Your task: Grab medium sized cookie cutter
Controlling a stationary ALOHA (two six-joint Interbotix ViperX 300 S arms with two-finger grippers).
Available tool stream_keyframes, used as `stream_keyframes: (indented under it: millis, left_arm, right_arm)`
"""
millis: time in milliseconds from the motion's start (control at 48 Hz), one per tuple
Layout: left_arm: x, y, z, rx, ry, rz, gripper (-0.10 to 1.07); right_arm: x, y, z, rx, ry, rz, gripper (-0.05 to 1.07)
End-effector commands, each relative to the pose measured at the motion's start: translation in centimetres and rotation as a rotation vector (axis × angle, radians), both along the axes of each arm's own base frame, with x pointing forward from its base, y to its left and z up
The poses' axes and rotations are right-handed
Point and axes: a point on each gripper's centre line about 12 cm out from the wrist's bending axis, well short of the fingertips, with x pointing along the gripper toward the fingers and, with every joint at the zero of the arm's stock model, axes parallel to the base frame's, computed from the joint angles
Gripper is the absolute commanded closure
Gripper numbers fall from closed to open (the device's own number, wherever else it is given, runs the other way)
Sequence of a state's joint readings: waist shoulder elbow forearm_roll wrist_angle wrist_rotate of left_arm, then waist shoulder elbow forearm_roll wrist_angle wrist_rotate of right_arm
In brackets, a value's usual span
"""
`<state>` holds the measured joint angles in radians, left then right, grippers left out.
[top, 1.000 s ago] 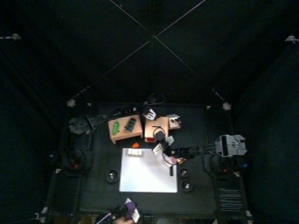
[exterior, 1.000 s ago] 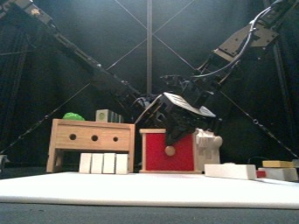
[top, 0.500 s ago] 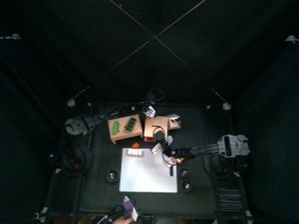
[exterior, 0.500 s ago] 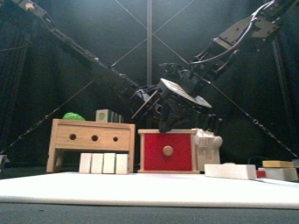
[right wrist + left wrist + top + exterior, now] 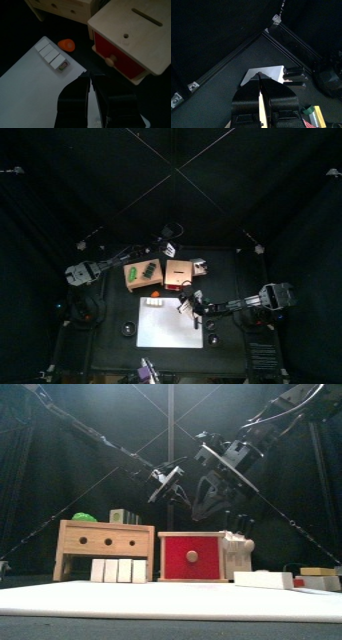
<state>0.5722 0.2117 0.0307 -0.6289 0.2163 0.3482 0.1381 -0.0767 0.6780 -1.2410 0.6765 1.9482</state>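
Care is needed first in finding the medium sized cookie cutter; it cannot be made out in any view, so its place cannot be told, and it may be hidden in or behind the red-fronted box (image 5: pixel 194 556) that stands toward the far edge of the table (image 5: pixel 230 268), beside the wooden shelf (image 5: pixel 104 544). Both arms are held high above these things; the left gripper (image 5: pixel 260 75) is seen with only a narrow slit between its jaws and nothing in it; the right gripper (image 5: pixel 90 77) is also seen narrowly parted and empty, above the white mat (image 5: pixel 33 75), near the orange piece (image 5: pixel 65 44). Before any descent the cutter should be brought into a wrist view; the jaws should then be opened wider than its rim, lowered straight, and closed on one wall so that neighbouring cutters are not taken by mistake.
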Motion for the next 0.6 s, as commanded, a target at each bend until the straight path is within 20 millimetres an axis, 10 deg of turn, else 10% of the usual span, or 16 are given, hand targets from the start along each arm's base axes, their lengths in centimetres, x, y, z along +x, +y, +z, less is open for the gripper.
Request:
stream_keyframes:
  millis: [0,583]
  left_arm:
    - [-0.2,-1.6,3.3,0.102,-0.055,-0.013,0.64]
    - [-5.1,-12.7,1.5,0.292,-0.047,-0.148,0.64]
  right_arm:
    - [-0.7,0.0,1.3,0.004,-0.029,-0.028,0.49]
    - [-2.6,2.2,0.1,0.068,0.020,-0.042,0.49]
